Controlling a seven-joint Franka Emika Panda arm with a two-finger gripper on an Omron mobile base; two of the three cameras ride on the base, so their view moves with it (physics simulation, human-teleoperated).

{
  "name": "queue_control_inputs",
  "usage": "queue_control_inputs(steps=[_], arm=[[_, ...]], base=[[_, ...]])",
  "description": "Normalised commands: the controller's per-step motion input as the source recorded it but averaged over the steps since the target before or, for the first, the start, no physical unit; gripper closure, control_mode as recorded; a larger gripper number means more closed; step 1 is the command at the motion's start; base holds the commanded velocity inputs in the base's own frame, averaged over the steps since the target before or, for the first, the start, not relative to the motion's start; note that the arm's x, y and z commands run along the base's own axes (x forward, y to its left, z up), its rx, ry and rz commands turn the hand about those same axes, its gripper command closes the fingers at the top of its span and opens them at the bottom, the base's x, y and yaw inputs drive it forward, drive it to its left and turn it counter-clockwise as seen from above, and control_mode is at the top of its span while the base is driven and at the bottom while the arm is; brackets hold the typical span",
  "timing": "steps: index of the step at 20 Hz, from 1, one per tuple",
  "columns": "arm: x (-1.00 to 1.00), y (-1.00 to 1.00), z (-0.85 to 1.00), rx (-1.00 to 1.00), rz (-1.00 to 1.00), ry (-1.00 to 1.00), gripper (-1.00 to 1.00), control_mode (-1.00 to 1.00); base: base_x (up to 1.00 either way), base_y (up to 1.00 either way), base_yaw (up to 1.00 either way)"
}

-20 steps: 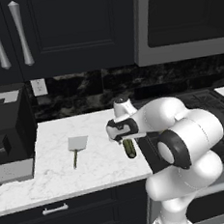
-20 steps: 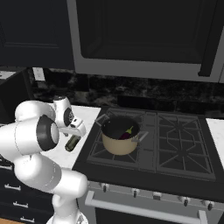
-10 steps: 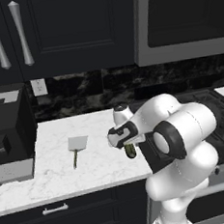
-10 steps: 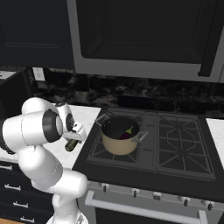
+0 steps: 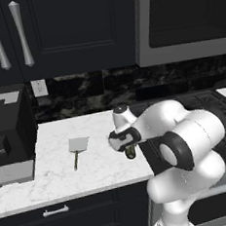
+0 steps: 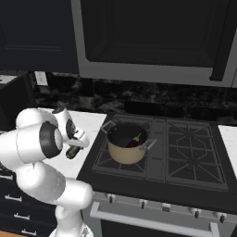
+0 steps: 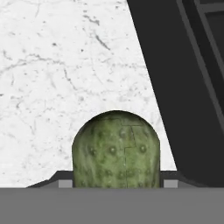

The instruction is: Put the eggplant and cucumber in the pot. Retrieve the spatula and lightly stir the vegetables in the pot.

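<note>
The gripper sits low over the white marble counter, right on the cucumber, which in the hand view fills the space at 6 o'clock, beside the dark edge of the stove. Whether the fingers are closed on it or merely straddle it, I cannot tell, since their tips are hidden. The eggplant already lies inside the pot, and the spatula rests at 9 o'clock from the hand, well apart. The main risk is a poor hold: the cucumber is round and bumpy, so an off-centre pinch could let it roll or squirt out toward the stove edge. Carrying it low could clip the pot's near handle and shift the pot.
</note>
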Motion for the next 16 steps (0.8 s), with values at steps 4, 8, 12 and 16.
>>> queue_control_inputs(steps=[4, 8, 12, 16], arm=[[-0.77, -0.21, 0.91, 0.02, 0.0, -0.25, 1.0, -1.0], [-0.79, -0.16, 1.0, 0.09, -0.01, -0.22, 1.0, -1.0], [-0.87, -0.27, 1.0, 0.16, -0.04, -0.11, 1.0, -1.0], [-0.52, -0.51, 1.0, 0.07, -0.08, -0.1, 1.0, -1.0]], base=[[0.0, 0.0, 0.0], [0.0, 0.0, 0.0], [0.0, 0.0, 0.0], [0.0, 0.0, 0.0]])
